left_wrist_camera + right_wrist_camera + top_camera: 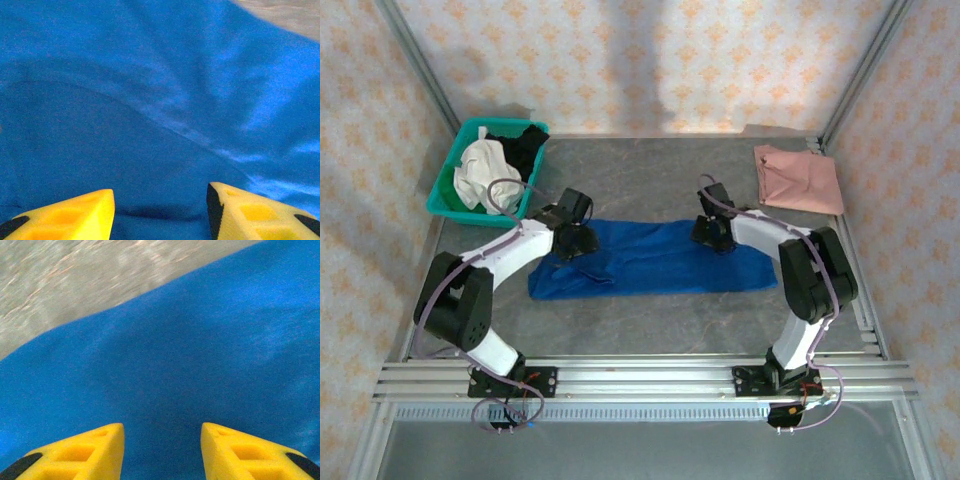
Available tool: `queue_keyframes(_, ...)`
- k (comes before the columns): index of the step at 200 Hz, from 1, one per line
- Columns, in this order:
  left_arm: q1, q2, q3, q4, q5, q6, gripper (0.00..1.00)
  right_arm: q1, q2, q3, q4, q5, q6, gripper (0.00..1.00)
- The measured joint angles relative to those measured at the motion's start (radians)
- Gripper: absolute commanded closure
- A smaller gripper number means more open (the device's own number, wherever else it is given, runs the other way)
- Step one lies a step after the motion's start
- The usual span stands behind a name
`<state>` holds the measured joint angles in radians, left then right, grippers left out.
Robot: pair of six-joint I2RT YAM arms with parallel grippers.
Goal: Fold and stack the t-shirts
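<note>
The blue t-shirt (660,262) lies as a long folded band across the middle of the grey table (650,325). My left gripper (575,240) is well above its left end. In the left wrist view its yellow fingers (75,215) stand apart over wrinkled blue cloth (150,100), the left gripper (160,212) open and holding nothing. Over the band's right part my right gripper (713,232) is open too. The right wrist view has the right gripper (162,452) spread above smooth blue cloth (200,350) near the shirt's edge. The pink t-shirt (798,178) rests folded at the back right.
A teal basket (448,180) at the back left holds white cloth (480,172) and black cloth (520,145). Aluminium frame posts stand at the back corners, and a rail (640,375) runs along the near edge. Bare table shows in front of the blue shirt.
</note>
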<state>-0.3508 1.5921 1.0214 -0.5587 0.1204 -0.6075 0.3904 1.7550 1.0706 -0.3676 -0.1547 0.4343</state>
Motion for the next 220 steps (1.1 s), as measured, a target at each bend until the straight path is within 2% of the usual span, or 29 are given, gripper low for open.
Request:
queue_keyframes(11,0.006,0.019,-0.006,-0.012,-0.018,0.008,0.48,0.011,0.008,0.005,0.001,0.005,0.000,0.56)
queue_keyframes(35,0.003,0.012,-0.074,-0.005,-0.023,0.009,0.61,0.005,0.031,0.011,-0.003,0.045,0.000,0.56)
queue_keyframes(56,-0.012,-0.031,-0.162,0.002,-0.012,0.002,0.64,0.000,0.048,0.012,-0.013,0.077,0.000,0.56)
queue_keyframes(66,-0.031,-0.059,-0.192,0.002,-0.005,-0.003,0.67,0.000,0.051,0.013,-0.014,0.087,0.000,0.56)
queue_keyframes(92,-0.103,-0.113,-0.233,0.018,0.027,-0.029,0.82,-0.003,0.053,0.016,-0.024,0.106,-0.001,0.56)
queue_keyframes(112,-0.148,-0.116,-0.263,0.041,0.057,-0.058,0.84,-0.011,0.053,0.016,-0.030,0.114,0.000,0.56)
queue_keyframes(120,-0.161,-0.121,-0.274,0.045,0.062,-0.069,0.83,-0.012,0.053,0.016,-0.032,0.114,0.000,0.56)
queue_keyframes(136,-0.174,-0.158,-0.294,0.049,0.079,-0.090,0.74,-0.014,0.053,0.016,-0.034,0.114,0.000,0.56)
queue_keyframes(153,-0.178,-0.223,-0.306,0.052,0.088,-0.120,0.59,-0.014,0.053,0.016,-0.035,0.114,-0.001,0.56)
queue_keyframes(188,-0.176,-0.325,-0.306,0.070,0.120,-0.140,0.45,-0.014,0.053,0.016,-0.036,0.114,-0.001,0.56)
queue_keyframes(206,-0.140,-0.344,-0.309,0.073,0.136,-0.134,0.39,-0.014,0.053,0.016,-0.036,0.115,-0.001,0.56)
queue_keyframes(220,-0.071,-0.348,-0.317,0.078,0.141,-0.126,0.38,-0.014,0.053,0.016,-0.036,0.115,-0.001,0.55)
